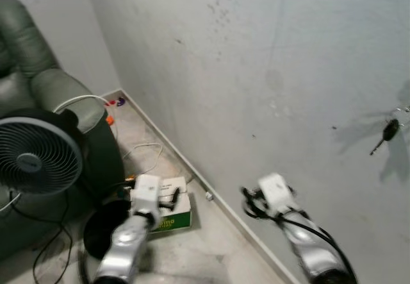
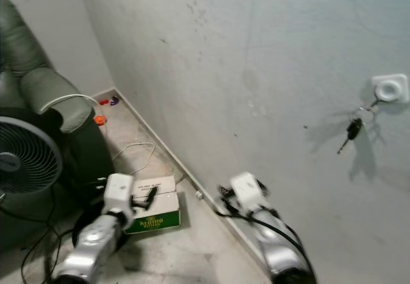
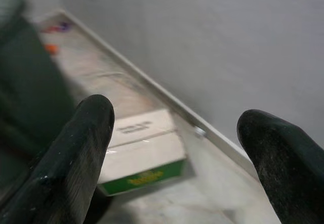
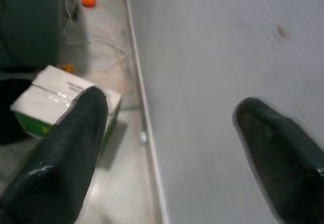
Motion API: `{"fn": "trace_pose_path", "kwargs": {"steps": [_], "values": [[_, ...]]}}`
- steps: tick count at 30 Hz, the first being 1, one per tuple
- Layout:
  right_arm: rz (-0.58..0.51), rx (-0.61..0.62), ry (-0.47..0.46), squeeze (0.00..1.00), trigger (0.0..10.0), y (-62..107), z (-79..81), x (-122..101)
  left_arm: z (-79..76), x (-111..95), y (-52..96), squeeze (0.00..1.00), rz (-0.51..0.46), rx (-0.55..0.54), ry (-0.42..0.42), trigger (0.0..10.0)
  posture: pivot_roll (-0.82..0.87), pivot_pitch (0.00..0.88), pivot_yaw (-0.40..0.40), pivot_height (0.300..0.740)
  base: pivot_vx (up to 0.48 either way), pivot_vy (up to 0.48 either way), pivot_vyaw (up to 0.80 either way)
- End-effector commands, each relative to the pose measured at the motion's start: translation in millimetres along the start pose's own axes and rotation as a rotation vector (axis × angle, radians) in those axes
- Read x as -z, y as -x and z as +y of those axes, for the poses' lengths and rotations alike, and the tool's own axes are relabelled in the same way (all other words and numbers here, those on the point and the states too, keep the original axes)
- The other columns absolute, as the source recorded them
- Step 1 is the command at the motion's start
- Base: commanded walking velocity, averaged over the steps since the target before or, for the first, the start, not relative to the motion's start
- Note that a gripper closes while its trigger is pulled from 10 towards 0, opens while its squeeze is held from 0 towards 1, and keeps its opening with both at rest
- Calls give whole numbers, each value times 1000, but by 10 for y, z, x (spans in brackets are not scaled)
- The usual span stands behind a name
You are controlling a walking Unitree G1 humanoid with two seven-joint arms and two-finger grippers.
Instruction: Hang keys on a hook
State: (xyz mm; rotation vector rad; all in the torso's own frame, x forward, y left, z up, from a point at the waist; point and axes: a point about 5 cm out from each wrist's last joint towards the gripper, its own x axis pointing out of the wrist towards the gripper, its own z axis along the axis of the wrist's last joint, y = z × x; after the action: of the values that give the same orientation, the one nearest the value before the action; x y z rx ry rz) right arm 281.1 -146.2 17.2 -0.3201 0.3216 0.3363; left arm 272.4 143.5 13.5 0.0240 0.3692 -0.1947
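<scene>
Already Hanging: Keys on the Wall Hook

Dangling from the white hook high on the wall: keys, light, loose, jangly, best pinched at the black fob. Lowered, near the skirting: right gripper, fingers spread, empty. Likewise parted and empty above the green-and-white box: left gripper.

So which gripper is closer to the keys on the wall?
Right. The right gripper is low by the wall, below the hanging keys; the left gripper sits farther off, over the cardboard box.
</scene>
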Motion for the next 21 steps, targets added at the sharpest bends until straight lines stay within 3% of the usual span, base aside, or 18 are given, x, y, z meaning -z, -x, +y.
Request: {"fn": "trace_pose_path", "kwargs": {"steps": [1, 19, 21], "values": [[22, 16, -4, 0, 10000, 31, -54, 61, -53, 26, 1, 0, 10, 21, 9, 10000, -25, 0, 43, 740, 0, 0, 0], [24, 9, -12, 0, 10000, -6, -26, 44, -1, 11, -9, 0, 2, 8, -4, 10000, -15, 0, 49, 740, 0, 0, 0], [24, 9, -12, 0, 10000, -8, -23, 43, 2, 10, -9, 0, 2, 8, -6, 10000, -16, 0, 51, 740, 0, -364, 0]]}}
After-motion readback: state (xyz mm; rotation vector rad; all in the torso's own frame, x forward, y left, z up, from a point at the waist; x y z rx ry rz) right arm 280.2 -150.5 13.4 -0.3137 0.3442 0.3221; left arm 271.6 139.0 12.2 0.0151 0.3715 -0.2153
